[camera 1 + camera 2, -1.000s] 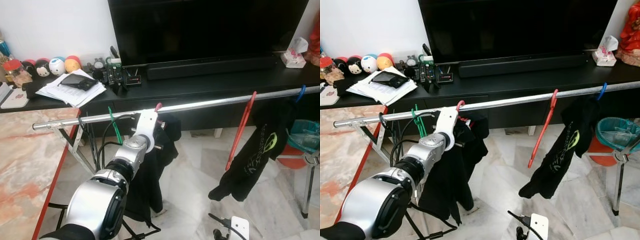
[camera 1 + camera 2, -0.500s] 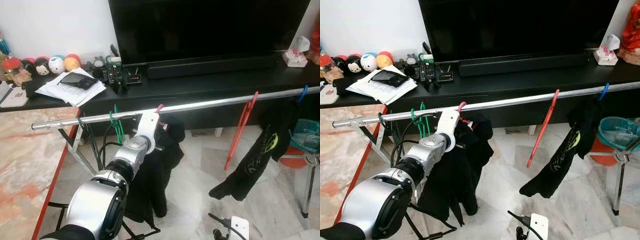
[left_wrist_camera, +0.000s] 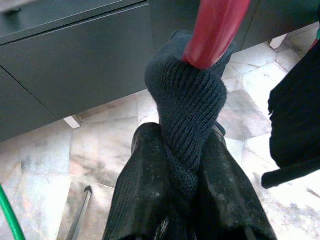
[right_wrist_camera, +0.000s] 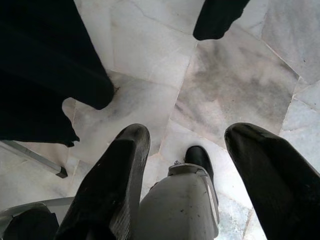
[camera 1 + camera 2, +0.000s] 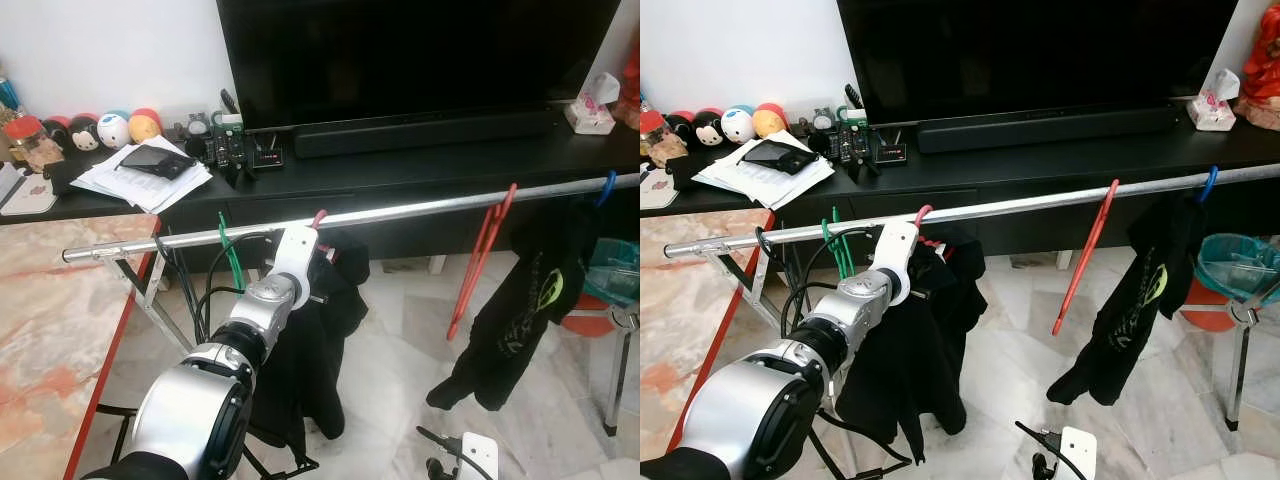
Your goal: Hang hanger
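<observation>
Item one: a long silver metal rail (image 5: 420,208) is running across the room in front of a black TV cabinet (image 5: 400,170).

Item two: our left gripper (image 3: 182,165), raised just below the rail, is closing its two black fingers (image 3: 145,195) on the knitted collar of a black garment (image 5: 305,370), with nothing wider than the cloth between them. The red plastic hanger (image 3: 212,30) is carrying that garment; its red hook (image 5: 317,214) is sitting at the rail, just above our wrist, though we cannot tell whether it is resting fully on the metal.

Item three: a green plastic hanger (image 5: 231,262) is hanging on the rail just to the left of our arm.

Item four: a bare red plastic hanger (image 5: 482,258) is dangling tilted from the rail further right, beside a black T-shirt with a green print (image 5: 520,300) on a blue hook (image 5: 604,185).

Item five: our right gripper (image 4: 187,170) is hanging low over the pale marble floor (image 4: 235,75), its fingers spread wide and holding nothing.

Item six: a stack of white papers (image 5: 140,178) and round toy figures (image 5: 112,130) are lying on the cabinet top.
</observation>
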### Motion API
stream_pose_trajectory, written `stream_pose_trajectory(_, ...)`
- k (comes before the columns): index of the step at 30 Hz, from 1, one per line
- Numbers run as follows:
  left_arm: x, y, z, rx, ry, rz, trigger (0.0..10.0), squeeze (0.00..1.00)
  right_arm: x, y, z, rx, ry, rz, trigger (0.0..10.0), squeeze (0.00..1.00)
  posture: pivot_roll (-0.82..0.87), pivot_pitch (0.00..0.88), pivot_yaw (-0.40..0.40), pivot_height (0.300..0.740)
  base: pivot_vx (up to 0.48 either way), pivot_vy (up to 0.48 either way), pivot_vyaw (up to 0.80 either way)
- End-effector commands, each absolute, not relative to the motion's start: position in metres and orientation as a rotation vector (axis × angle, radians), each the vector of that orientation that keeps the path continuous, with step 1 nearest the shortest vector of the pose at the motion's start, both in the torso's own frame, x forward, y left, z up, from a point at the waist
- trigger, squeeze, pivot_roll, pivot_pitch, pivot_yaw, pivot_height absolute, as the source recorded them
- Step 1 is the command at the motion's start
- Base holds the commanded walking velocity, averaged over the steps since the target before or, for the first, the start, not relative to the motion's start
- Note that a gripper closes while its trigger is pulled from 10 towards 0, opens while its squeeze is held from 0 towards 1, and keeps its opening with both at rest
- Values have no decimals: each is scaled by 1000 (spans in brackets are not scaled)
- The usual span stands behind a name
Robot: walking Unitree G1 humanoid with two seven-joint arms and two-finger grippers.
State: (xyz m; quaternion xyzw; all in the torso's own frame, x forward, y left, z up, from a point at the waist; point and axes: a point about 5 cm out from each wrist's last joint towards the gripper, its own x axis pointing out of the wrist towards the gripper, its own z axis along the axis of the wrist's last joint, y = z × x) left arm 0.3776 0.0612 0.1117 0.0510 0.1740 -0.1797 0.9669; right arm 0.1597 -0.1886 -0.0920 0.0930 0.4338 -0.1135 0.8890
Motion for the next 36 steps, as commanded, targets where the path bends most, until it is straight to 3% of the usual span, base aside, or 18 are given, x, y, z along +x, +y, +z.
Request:
stream_pose_trajectory(1, 377, 64, 110, 129, 348, -368, 10000, 0, 157, -186, -94, 212, 915, -245, 10000, 0, -227, 1, 118, 740, 0, -270, 0)
stream_pose_trajectory(36, 380, 69, 115, 123, 323, -333, 10000, 0, 157, -186, -94, 213, 916, -246, 10000, 0, -224, 1, 115, 740, 0, -274, 0)
